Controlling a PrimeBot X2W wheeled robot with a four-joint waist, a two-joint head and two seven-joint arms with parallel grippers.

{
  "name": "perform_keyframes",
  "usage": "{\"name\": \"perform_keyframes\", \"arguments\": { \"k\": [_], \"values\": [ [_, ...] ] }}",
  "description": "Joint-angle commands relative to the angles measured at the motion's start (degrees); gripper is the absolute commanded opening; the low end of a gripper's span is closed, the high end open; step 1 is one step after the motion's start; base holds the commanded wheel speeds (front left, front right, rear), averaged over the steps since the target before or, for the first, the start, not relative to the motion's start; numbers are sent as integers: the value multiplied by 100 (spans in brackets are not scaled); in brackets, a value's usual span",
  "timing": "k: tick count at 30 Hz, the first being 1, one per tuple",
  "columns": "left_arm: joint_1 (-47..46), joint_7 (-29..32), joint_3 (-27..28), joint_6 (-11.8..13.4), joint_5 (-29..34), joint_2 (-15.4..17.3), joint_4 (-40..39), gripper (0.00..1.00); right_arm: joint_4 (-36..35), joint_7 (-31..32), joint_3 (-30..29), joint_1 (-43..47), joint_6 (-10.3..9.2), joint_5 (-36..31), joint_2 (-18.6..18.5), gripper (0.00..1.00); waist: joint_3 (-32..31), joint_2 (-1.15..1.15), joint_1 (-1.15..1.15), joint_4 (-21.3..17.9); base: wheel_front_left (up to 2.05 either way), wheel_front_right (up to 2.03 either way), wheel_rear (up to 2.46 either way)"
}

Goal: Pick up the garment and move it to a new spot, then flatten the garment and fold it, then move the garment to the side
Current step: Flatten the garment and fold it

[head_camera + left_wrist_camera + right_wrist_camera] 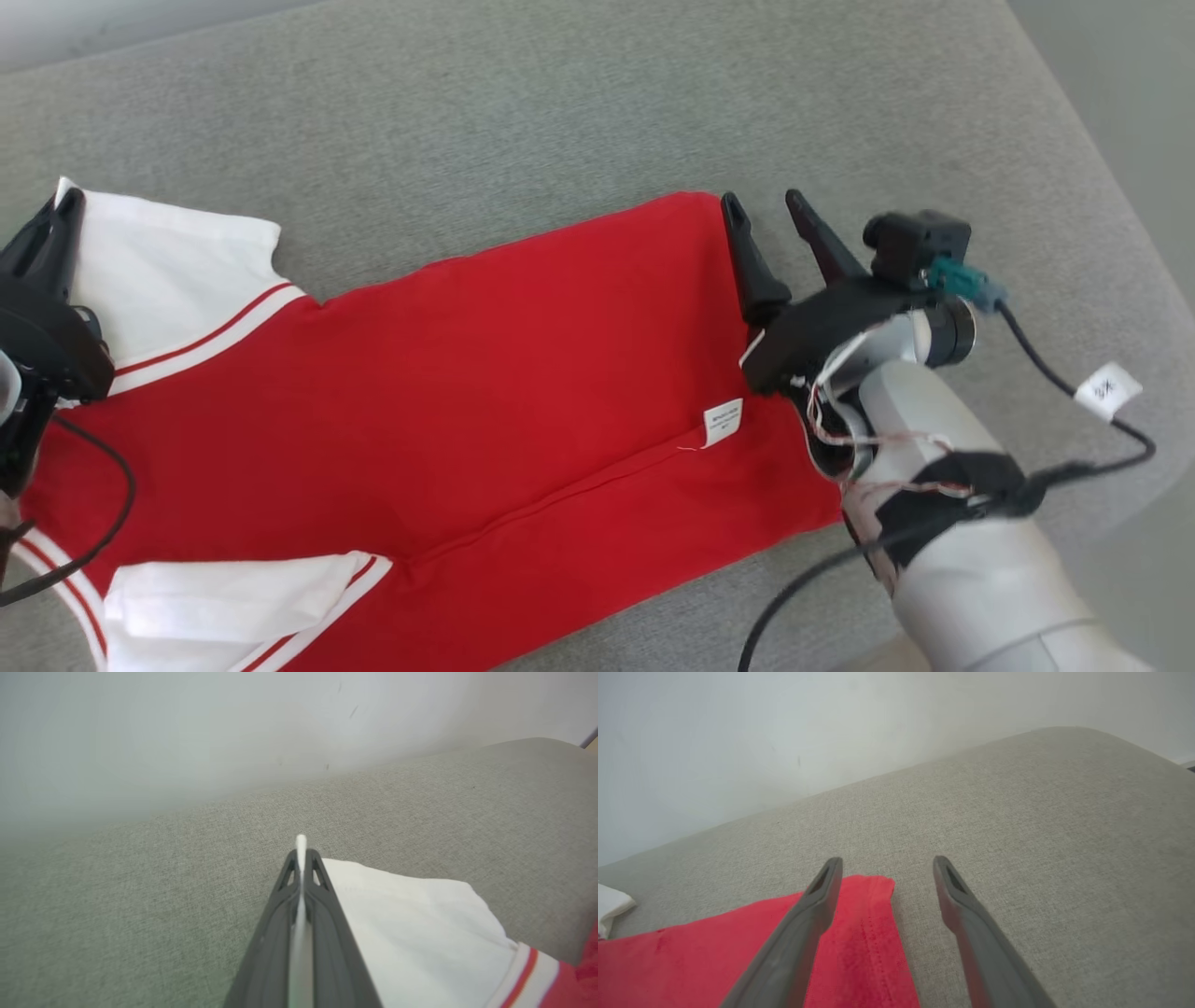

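The garment is a red shirt with white, red-striped sleeves, spread flat across a grey cushion. My left gripper is at the far left, shut on the tip of the white sleeve; in the left wrist view the white cloth edge pokes out between the closed fingers. My right gripper stands open at the garment's far right corner. In the right wrist view its left finger lies over the red hem corner and the other finger sits on bare cushion.
The grey cushion stretches far beyond the garment and curves down at its right edge. A pale wall rises behind it. A black cable with a white tag hangs off my right arm.
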Motion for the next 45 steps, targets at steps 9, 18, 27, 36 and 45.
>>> {"name": "perform_keyframes", "arguments": {
  "k": [9, 18, 27, 36, 45],
  "values": [
    [-110, -127, -119, 2, -68, -48, -168, 0, 1445, 287, 314, -995, -2, 579, 8, 100, 124, 0, 0, 292, 0, 0, 0],
    [-176, -178, -210, 2, -73, -131, -289, 0, 2315, 292, 538, -1456, -2, 919, 11, 47, 220, 0, 0, 428, 0, 0, 0],
    [-175, -293, -246, 6, -99, -142, -353, 0, 2660, -88, 894, -1703, -2, 1110, 9, 0, 223, 0, 0, 545, 0, 0, 0],
    [189, -650, -196, 19, -304, -261, -447, 0, 2530, -434, 1084, -1458, -2, 1261, 6, 0, -175, 0, 0, 706, 0, 0, 0],
    [1183, -995, -107, 77, -623, -334, -1391, 0, 1404, -467, 1220, -587, -2, 1342, -497, 0, -579, 0, 0, 913, 0, 0, 0]
  ]
}}
